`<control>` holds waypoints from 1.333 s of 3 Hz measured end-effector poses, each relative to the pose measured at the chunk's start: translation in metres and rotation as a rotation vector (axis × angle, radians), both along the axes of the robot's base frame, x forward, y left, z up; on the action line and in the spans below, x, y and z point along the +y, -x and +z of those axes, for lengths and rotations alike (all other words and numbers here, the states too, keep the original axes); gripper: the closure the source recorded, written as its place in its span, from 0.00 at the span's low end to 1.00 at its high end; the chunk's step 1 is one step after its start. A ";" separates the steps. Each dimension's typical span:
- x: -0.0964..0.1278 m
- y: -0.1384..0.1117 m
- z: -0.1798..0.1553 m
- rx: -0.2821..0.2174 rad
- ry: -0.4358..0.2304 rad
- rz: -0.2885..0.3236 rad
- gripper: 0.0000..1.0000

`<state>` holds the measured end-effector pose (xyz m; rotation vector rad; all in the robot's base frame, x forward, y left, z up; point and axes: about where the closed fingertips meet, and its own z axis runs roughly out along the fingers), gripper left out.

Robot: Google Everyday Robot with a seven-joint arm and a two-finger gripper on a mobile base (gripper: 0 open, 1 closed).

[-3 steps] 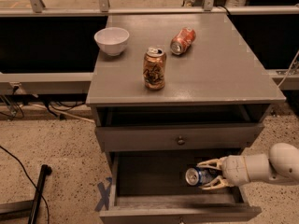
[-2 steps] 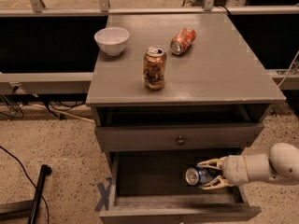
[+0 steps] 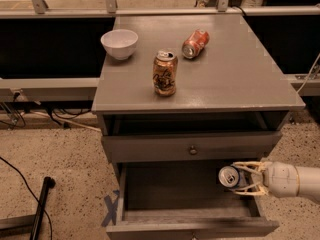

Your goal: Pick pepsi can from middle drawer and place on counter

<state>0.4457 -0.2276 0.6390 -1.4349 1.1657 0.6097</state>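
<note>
The pepsi can (image 3: 229, 176), dark blue with a silver top, is held tilted with the top facing the camera. My gripper (image 3: 236, 178) comes in from the right and is shut on it, one finger above the can and one below. It holds the can over the right end of the open middle drawer (image 3: 170, 191), just above the board bottom. The counter (image 3: 250, 74) is the grey top of the cabinet above.
On the counter stand a white bowl (image 3: 119, 43) at the back left and an upright gold-brown can (image 3: 165, 73) near the middle. An orange-red can (image 3: 195, 43) lies on its side behind it. A closed drawer with a knob (image 3: 192, 150) sits above the open one. A black pole (image 3: 40, 206) lies on the floor at left.
The gripper has moved right and slightly up with the pepsi can in it, lifting it off the drawer bottom. Nothing on the counter has moved.
</note>
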 end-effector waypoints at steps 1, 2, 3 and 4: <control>-0.015 0.008 0.063 -0.056 -0.082 -0.005 1.00; -0.023 0.000 0.138 -0.092 -0.142 0.061 1.00; -0.028 -0.019 0.197 -0.155 -0.144 0.117 1.00; -0.027 -0.035 0.252 -0.211 -0.106 0.159 1.00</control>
